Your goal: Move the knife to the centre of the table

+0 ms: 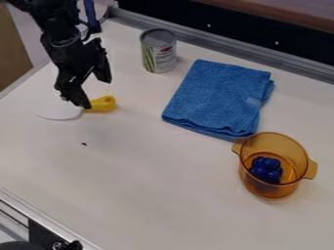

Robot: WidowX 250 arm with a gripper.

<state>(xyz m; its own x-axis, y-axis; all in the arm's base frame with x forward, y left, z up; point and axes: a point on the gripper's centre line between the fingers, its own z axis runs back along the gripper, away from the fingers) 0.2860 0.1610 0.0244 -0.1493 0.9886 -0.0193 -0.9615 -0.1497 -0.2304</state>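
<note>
Knife (pixel 108 103) at the left of the table (pixel 150 185), beneath parted jaws

Lies on the white top, well left of the middle. Points its white blade (pixel 58 113) toward the left edge (pixel 25 82) and its yellow handle (pixel 102 100) toward the right. Has the gripper (pixel 94 93) over it, hanging in from the upper left. Shows jaws spread apart, with one tip low by the join of blade and handle and the other higher, toward the back. Hard to tell about contact with the knife.

Has room to the right of the handle, across a pale stretch as far as the blue towel (pixel 215 97). Has more room toward the front rail (pixel 46 215), past a small dark speck (pixel 83 144).

Bounded at the back by a metal rail (pixel 228 51). Near that rail, to the right of the gripper, an upright can (pixel 158 51). In front of the can and farther right, the towel, folded, with a pale tag (pixel 253 101) at its right side. At the towel's front corner, just beside it, an amber two-handled pot (pixel 273 194) with a dark blue cluster (pixel 266 169) inside.
</note>
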